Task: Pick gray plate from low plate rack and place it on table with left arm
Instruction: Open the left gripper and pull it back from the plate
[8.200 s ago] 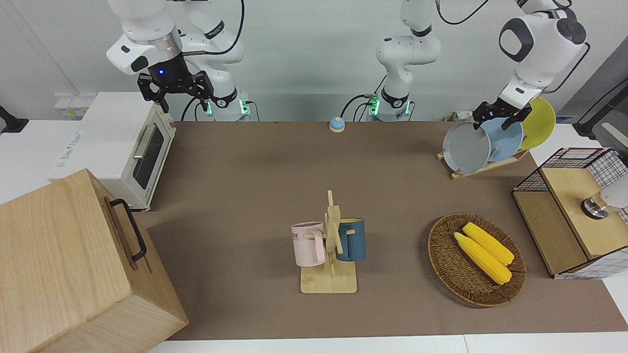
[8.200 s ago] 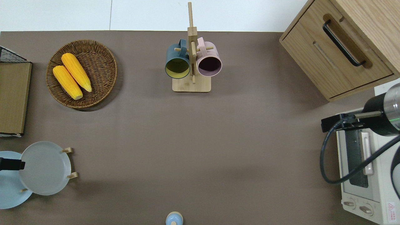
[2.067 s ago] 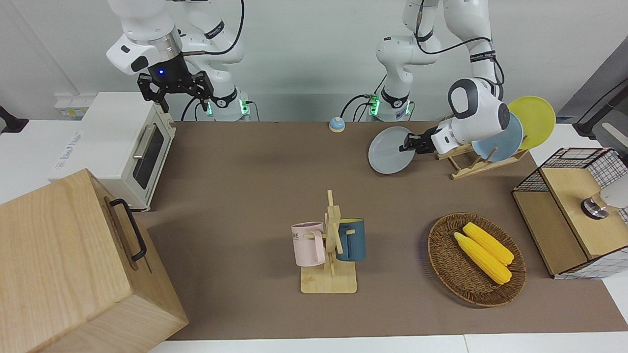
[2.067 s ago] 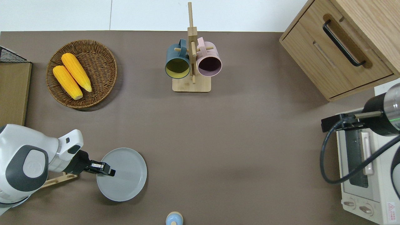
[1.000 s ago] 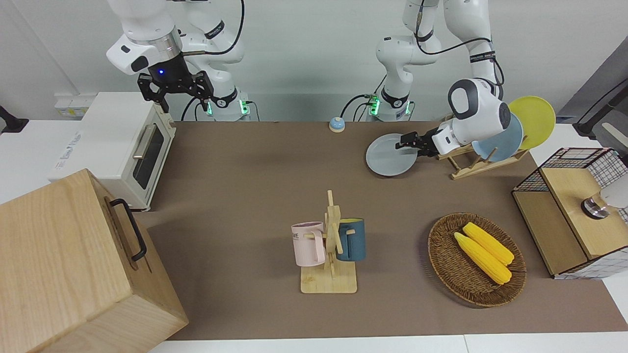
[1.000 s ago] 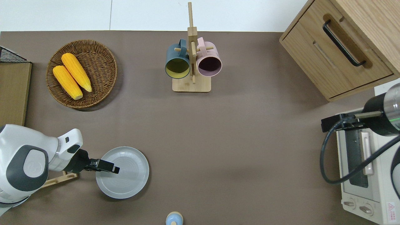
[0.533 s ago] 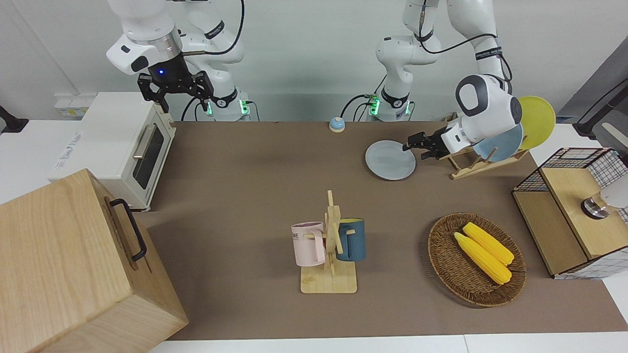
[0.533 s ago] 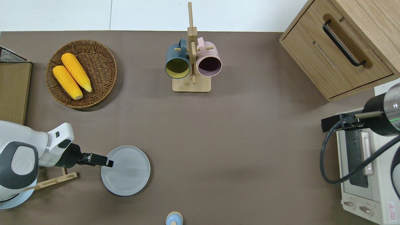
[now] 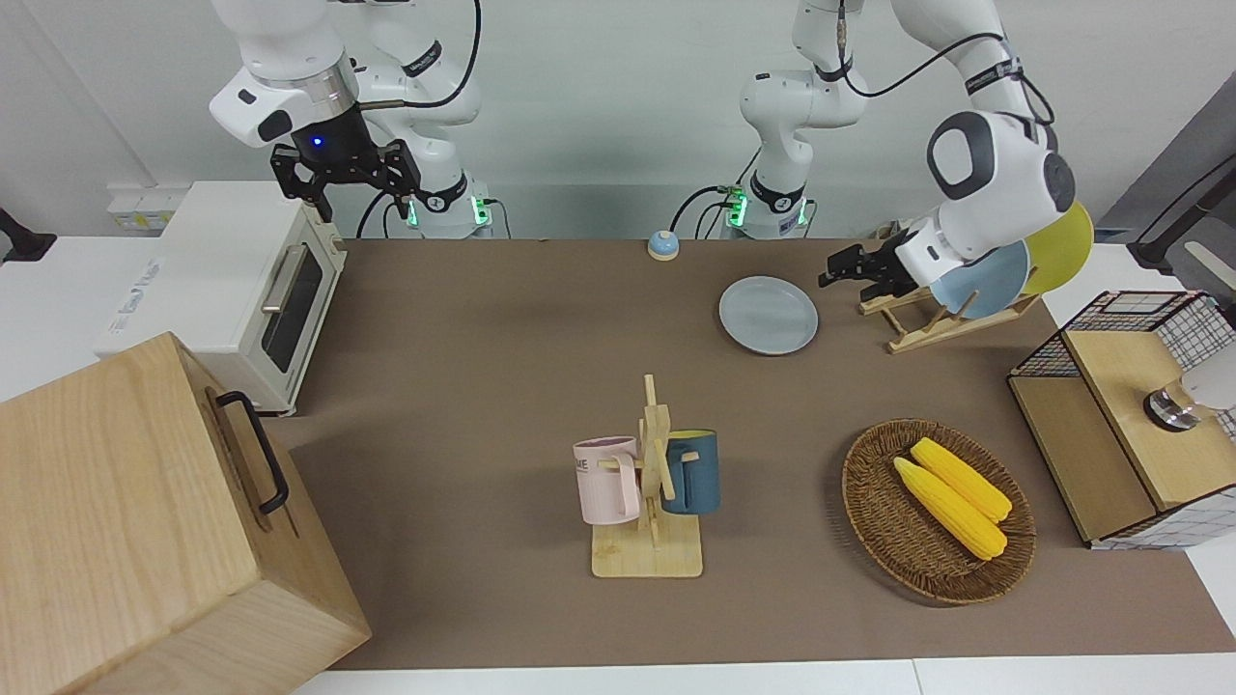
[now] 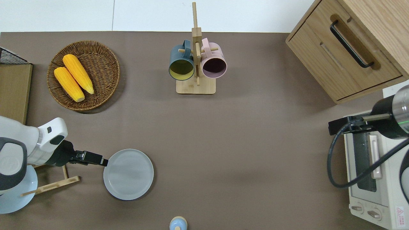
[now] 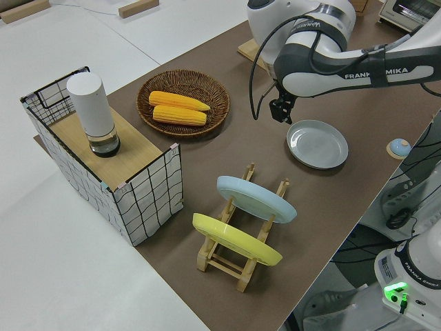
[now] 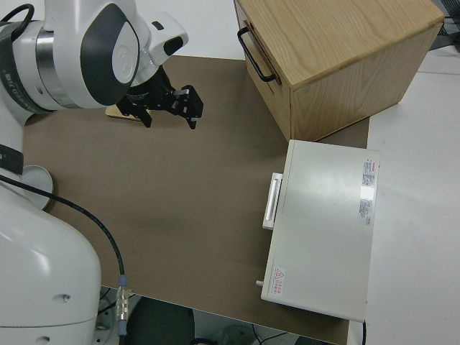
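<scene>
**Gray plate flat on the table, left gripper clear of it**

The gray plate (image 10: 128,174) lies flat on the table (image 10: 243,150), just beside the low plate rack (image 10: 51,185) (which holds a sky-blue plate (image 11: 256,198) and a yellow plate (image 11: 236,239)). In the overhead view, the left gripper (image 10: 103,162) hovers at the plate's ten o'clock rim, fingers apart, holding nothing. The right arm is parked, its gripper (image 9: 346,174) spread wide.

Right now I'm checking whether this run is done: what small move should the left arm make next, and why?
Probably just draw the left gripper up and away toward its rest pose. The gray plate lies flat on the table, out of the low plate rack, and the jaws stand open just clear of its rim, so nothing seems left to carry.
</scene>
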Available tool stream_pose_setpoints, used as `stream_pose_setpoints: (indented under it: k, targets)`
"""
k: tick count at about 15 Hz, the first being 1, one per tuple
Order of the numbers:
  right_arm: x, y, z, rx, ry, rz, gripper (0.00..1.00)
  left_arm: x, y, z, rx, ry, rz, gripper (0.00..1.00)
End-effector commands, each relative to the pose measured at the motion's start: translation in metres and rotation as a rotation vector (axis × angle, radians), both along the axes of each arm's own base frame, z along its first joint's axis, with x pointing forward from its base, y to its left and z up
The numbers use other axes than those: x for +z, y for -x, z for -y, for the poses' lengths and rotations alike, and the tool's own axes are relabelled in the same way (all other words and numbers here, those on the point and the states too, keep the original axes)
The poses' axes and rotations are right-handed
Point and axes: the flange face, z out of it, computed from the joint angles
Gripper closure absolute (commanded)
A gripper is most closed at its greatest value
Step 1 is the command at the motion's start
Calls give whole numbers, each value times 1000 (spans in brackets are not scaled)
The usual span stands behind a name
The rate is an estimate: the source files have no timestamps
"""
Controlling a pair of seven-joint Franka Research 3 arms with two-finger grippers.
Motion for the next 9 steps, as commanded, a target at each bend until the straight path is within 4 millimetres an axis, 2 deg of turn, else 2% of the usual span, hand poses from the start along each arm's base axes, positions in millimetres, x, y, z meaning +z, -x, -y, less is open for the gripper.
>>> stream_pose_setpoints:
  k: [1, 3, 6, 9]
  targets:
    - [3, 2, 0, -2, -6, -7, 11, 72, -15, 0, -5, -104, 41, 5]
    - [3, 3, -1, 2, -6, -7, 11, 101, -18, -2, -25, -193, 66, 5]
    - [3, 2, 0, -2, -6, -7, 13, 140, -15, -6, 83, -240, 91, 5]
    - [3, 3, -1, 0, -6, -7, 11, 173, -11, -12, 79, -313, 148, 5]
